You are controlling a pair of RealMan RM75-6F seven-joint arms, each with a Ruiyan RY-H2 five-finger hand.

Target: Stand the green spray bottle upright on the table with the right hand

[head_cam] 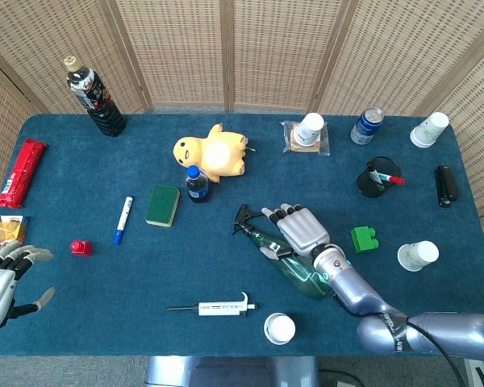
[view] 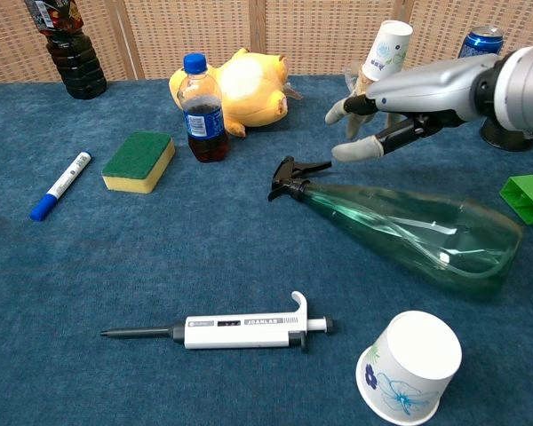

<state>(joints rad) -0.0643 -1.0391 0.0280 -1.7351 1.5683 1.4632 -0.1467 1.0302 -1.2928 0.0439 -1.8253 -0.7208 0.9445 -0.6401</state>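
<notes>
Nearest the robot, in the chest view, an upturned paper cup [view: 409,366] stands just in front of the green spray bottle [view: 409,231], and a white pipette [view: 240,331] lies to the bottle's near left. The bottle itself lies on its side on the blue table [view: 160,257], its black trigger head [view: 293,176] pointing left and its wide base toward the green block [view: 528,197] at the right, which sits near but apart from it. The right hand [view: 373,124] hovers just above and behind the bottle's neck with its fingers spread and nothing between them; from this angle it appears clear of the plastic, though the head view [head_cam: 301,231] shows it overlapping the bottle [head_cam: 294,262], so contact there cannot be ruled out. Judging by this, the step in hand is the approach to a grasp: the bottle is not yet held and not yet raised. The next move calls for the hand to come down around the body near the neck, close firmly, then tip the base down onto bare cloth, keeping clear of the cup and the block. Beyond the bottle to its far left stand a small cola bottle [view: 202,108], a sponge [view: 139,161] and a yellow plush toy [view: 246,87]. The left hand [head_cam: 4,278] waits well to the bottle's left at the table's near edge, fingers apart and holding nothing.
</notes>
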